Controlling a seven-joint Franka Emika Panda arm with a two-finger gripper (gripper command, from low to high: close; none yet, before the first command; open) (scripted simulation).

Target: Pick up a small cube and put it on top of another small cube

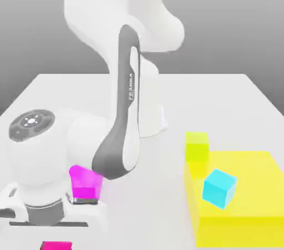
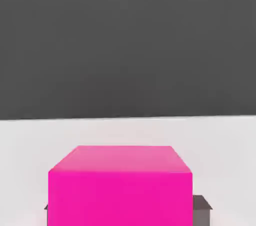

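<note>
The small magenta cube [image 2: 120,185] sits on the white table, with my gripper [image 2: 125,209] shut on it; a dark fingertip [image 2: 201,205] shows at each side of it. In the exterior view the hand hangs low at the left front, and a strip of the magenta cube [image 1: 55,245] shows just under it at the frame's edge. The lime small cube [image 1: 196,146] stands far off to the exterior view's right, at the back left corner of a big yellow block [image 1: 249,215]. I cannot tell whether it rests on that block or just behind it.
A cyan cube [image 1: 219,188] lies tilted on the yellow block. A larger magenta block [image 1: 83,182] sits right behind the hand, partly hidden by the forearm [image 1: 125,127]. The robot base [image 1: 150,116] stands mid-table.
</note>
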